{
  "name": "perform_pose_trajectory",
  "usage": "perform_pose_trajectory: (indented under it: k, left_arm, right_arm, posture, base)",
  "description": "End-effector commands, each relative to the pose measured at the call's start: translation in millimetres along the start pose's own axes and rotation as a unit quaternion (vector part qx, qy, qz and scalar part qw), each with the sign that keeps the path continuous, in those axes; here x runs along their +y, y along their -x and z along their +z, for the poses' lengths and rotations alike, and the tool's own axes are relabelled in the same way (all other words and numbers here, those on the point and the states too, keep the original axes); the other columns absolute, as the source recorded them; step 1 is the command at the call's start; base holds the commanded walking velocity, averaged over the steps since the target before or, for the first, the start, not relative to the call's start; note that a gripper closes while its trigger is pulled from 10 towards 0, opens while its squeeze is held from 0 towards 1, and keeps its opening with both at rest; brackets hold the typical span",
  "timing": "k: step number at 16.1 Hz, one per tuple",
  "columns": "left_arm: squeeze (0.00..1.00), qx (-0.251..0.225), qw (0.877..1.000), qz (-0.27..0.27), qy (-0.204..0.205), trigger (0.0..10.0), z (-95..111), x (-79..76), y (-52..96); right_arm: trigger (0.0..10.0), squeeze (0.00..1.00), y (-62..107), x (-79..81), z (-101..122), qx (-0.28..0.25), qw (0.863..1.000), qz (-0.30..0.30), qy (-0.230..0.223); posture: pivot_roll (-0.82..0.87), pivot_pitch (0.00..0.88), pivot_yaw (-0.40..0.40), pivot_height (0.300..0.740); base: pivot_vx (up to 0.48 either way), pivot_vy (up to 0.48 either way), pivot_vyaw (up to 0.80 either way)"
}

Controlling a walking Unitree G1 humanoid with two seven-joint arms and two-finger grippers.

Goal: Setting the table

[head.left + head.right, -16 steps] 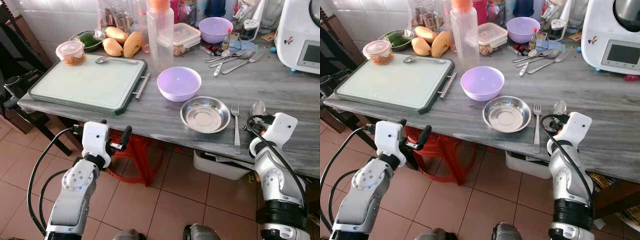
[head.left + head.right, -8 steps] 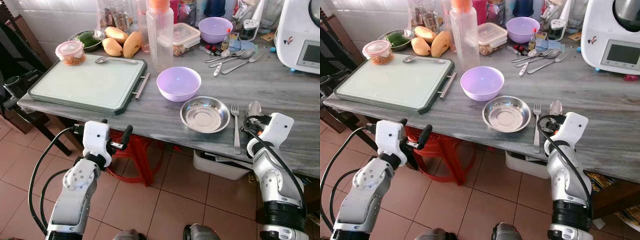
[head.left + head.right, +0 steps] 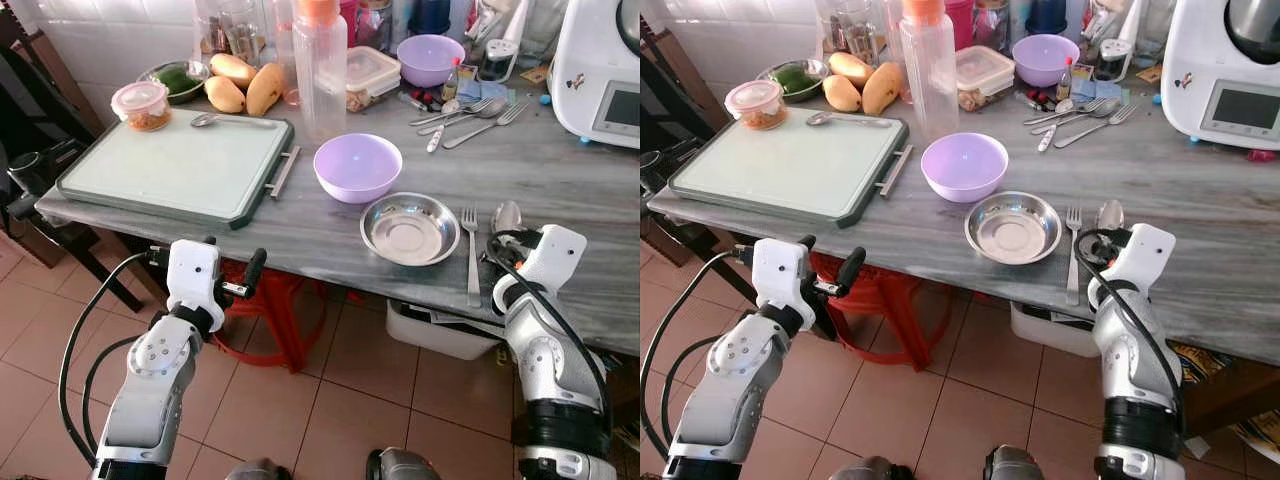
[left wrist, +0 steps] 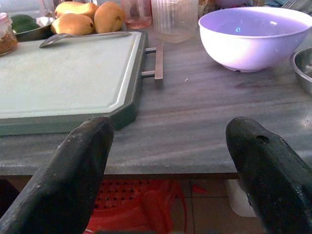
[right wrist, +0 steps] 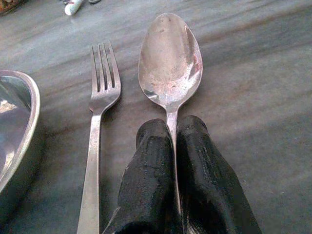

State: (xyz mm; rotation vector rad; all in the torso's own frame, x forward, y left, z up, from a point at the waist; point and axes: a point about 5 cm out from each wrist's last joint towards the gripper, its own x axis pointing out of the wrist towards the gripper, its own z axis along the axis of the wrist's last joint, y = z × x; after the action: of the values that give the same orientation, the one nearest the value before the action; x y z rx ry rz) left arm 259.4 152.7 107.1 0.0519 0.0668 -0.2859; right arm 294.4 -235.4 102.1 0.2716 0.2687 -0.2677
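Observation:
A steel plate [image 3: 410, 228] sits near the front edge of the grey table [image 3: 560, 170], with a lilac bowl [image 3: 358, 166] just behind it. A fork [image 3: 471, 255] lies right of the plate, and a spoon [image 5: 170, 61] lies right of the fork. My right gripper [image 5: 171, 141] is shut on the spoon's handle, low over the table at its front right; its white wrist [image 3: 548, 256] covers the handle from above. My left gripper [image 4: 170, 161] is open in front of the table's edge, below the cutting board [image 3: 180, 165], with nothing between its fingers.
Further back stand a clear bottle [image 3: 321, 65], mangoes [image 3: 245, 85], a lidded box [image 3: 370, 75], a second lilac bowl [image 3: 430, 58], loose cutlery [image 3: 470, 113] and a white appliance [image 3: 600, 70]. A red stool [image 3: 275, 310] and white bin [image 3: 440, 330] sit under the table.
My right gripper has slid the spoon slightly left, closer to the fork. The left arm has stayed in place.

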Motion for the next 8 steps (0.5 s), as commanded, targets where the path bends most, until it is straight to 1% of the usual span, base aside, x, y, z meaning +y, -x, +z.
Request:
perform_pose_trajectory:
  k: [1, 4, 8]
  left_arm:
    - [0.00, 0.001, 1.000, 0.003, -0.005, 10.0, 0.1, 2.5, -0.3]
    - [0.00, 0.001, 1.000, 0.002, -0.006, 10.0, 0.6, 2.7, -0.5]
    - [0.00, 0.001, 1.000, 0.002, -0.006, 10.0, 0.7, 2.4, -0.5]
  right_arm:
    - [10.0, 0.00, -0.8, 1.6, -22.7, 0.053, 0.999, -0.002, -0.006]
    - [10.0, 0.00, -3.5, 6.8, -22.9, 0.053, 0.999, 0.004, -0.007]
    - [10.0, 0.00, -6.1, 5.3, -20.4, 0.048, 0.999, 0.002, -0.006]
  posture:
    - [0.03, 0.050, 0.098, 0.740]
    - [0.03, 0.050, 0.100, 0.740]
    - [0.03, 0.050, 0.101, 0.740]
  base:
    - [0.000, 0.000, 0.00]
    - [0.000, 0.000, 0.00]
    - [0.000, 0.000, 0.00]
